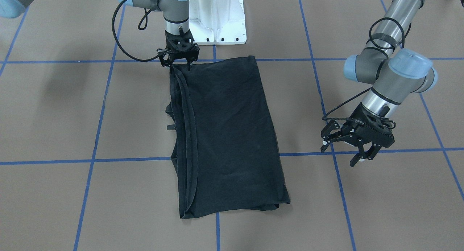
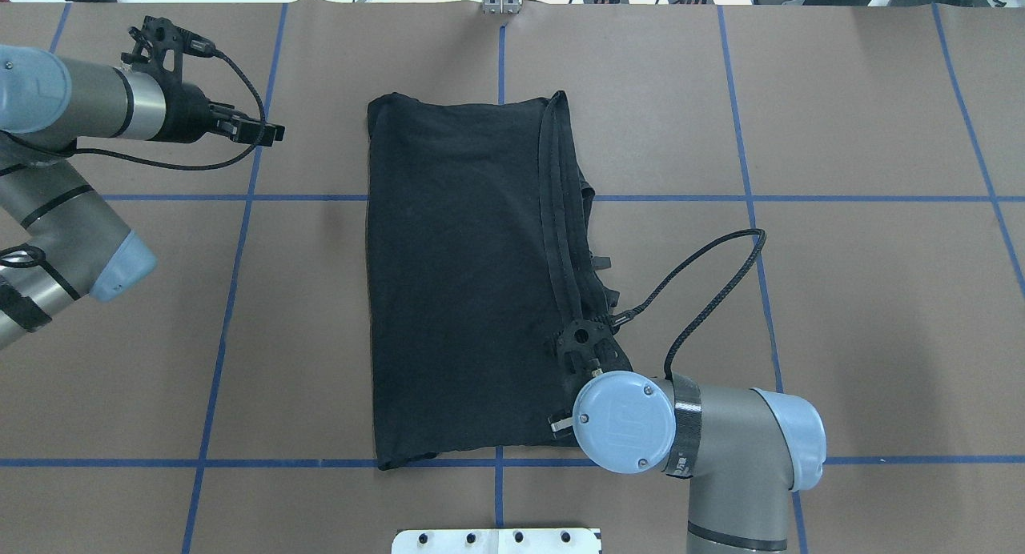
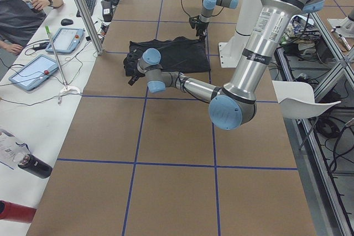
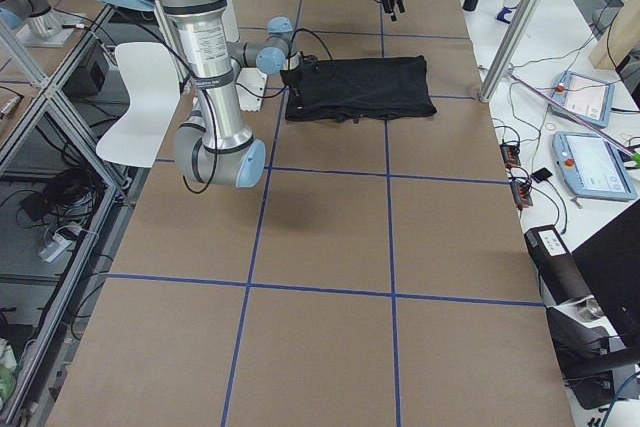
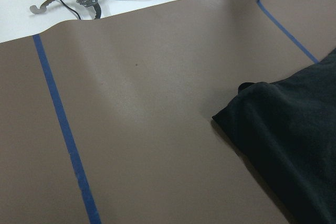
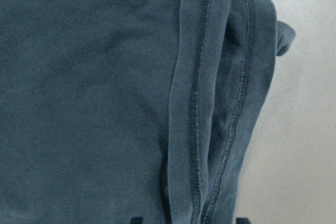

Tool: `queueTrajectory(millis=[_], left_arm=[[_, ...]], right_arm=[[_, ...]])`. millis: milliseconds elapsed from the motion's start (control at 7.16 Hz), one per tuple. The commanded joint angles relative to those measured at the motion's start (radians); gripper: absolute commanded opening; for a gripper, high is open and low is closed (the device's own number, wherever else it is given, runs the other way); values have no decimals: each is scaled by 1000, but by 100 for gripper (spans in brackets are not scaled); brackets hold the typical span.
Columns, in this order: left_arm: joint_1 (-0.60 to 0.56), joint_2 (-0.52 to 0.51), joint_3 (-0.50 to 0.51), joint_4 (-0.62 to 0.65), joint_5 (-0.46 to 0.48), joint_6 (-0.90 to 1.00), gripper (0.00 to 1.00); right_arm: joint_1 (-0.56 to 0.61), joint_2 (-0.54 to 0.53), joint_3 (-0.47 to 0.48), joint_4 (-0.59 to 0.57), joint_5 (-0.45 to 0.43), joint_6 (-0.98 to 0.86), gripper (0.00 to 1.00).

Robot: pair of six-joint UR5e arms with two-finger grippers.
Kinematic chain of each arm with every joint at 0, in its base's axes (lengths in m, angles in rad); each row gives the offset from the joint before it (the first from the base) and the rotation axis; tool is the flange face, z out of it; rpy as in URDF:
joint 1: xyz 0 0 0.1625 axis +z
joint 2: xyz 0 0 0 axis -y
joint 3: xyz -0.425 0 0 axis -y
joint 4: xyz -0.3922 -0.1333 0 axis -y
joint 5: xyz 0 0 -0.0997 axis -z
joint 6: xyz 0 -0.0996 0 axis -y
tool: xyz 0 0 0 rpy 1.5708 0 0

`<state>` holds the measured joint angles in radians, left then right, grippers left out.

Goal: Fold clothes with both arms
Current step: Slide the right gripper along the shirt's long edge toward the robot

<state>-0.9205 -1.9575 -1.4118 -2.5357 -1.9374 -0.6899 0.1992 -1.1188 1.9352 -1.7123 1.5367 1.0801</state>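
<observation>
My right hand (image 1: pixel 179 65) points straight down at one corner of the black T-shirt (image 1: pixel 232 135), its fingers spread and nothing pinched yet. In its wrist view the stacked hem bands (image 6: pixel 210 103) run up between the two tips, so I judge it is lined up to pinch those layers for the next fold. My left hand (image 1: pixel 340 153) hovers above the brown surface (image 1: pixel 72 116), spread and empty, with the shirt's other long edge well off to its side. The shirt lies flat as a long rectangle, plain side up, lightly creased, and no logo shows.
</observation>
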Motion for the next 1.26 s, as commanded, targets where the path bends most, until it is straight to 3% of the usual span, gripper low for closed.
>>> queueTrajectory(millis=[0,140,279,559,1117], left_arm=[[0,6,-1,0,0,1,100],[0,12,-2,-2,0,1,100],[0,14,-2,-2,0,1,100],[0,14,-2,-2,0,1,100],[0,14,-2,-2,0,1,100]], right_arm=[[-18,-25,-1,-1,-7,-58,55],[-21,-27,1,-1,-7,-59,52],[-29,-24,-1,-1,-7,-60,41],[-30,-22,11,-1,-9,-59,8],[-24,-22,16,-1,-13,-57,0]])
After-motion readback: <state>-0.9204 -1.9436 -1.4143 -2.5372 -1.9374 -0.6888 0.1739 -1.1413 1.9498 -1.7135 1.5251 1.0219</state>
